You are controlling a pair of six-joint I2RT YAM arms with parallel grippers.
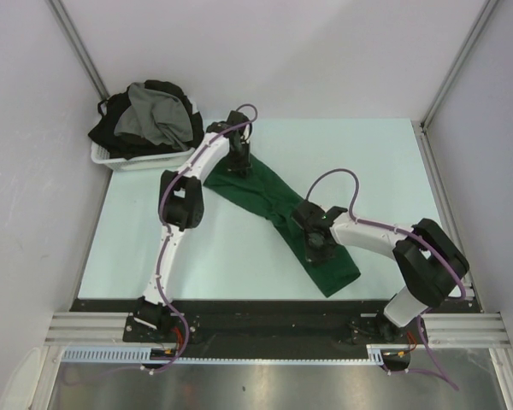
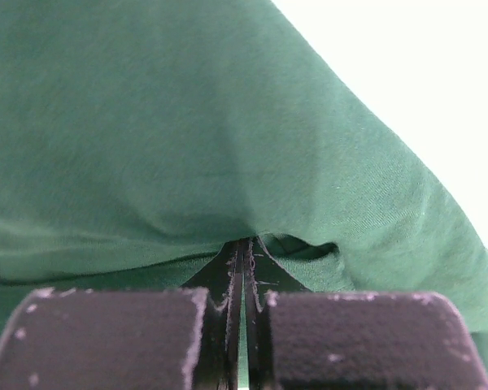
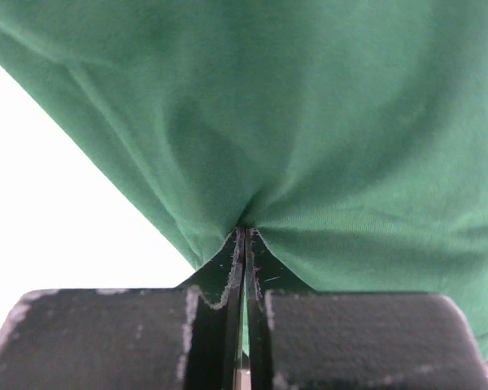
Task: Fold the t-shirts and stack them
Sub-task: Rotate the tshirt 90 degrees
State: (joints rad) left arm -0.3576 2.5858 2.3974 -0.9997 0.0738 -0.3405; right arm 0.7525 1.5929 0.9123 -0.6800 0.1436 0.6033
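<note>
A dark green t-shirt (image 1: pixel 269 203) lies stretched in a diagonal band across the table, from back left to front right. My left gripper (image 1: pixel 238 165) is shut on its far end; in the left wrist view the green t-shirt (image 2: pixel 187 138) bunches into the pinched fingertips (image 2: pixel 245 244). My right gripper (image 1: pixel 323 252) is shut on the cloth near the near end. In the right wrist view the green t-shirt (image 3: pixel 325 122) puckers where the right gripper (image 3: pixel 245 231) pinches it. More t-shirts, grey (image 1: pixel 158 115) and black (image 1: pixel 111 132), are heaped in the basket.
A white plastic basket (image 1: pixel 141 161) stands at the table's back left corner, to the left of my left gripper. Grey walls with metal posts close in the pale table (image 1: pixel 368 162) on three sides. A black strip (image 1: pixel 274 309) runs along the near edge by the arm bases.
</note>
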